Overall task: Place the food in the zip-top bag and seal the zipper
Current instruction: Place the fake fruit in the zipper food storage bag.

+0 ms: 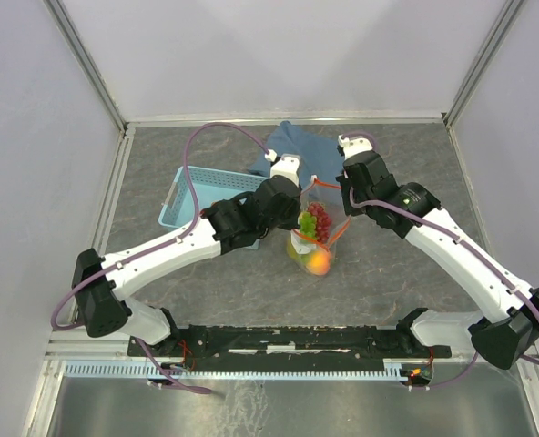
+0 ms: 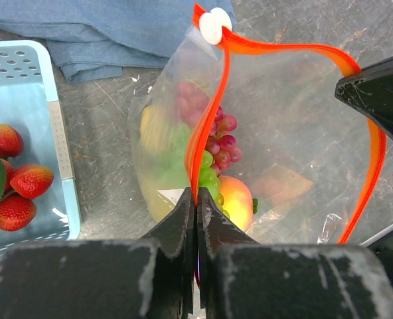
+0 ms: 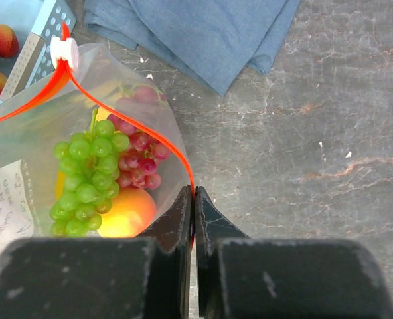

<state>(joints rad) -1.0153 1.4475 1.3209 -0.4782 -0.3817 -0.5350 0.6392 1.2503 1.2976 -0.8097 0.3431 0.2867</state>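
Looking over the whole scene, you have the grey desk under both arms. Beyond both grippers, the folded blue cloth lies flat on the desk. Off to the left of your left gripper sits the light blue basket, with red strawberries inside it.

The zip-top bag lies between your two grippers with its mouth open. Your left gripper is pinched tight on the zipper at one side of the mouth. Your right gripper is clamped on the same red-orange strip at the opposite side, its jaws narrow with only the strip between them.

Inside the bag, just ahead and to the left of your right gripper, you can see a peach, a bunch of green grapes and dark red grapes. A yellow banana shows blurred through the plastic ahead of your left gripper.

The small white slider sits at the far end of the zipper, away from both grippers and close to the cloth.
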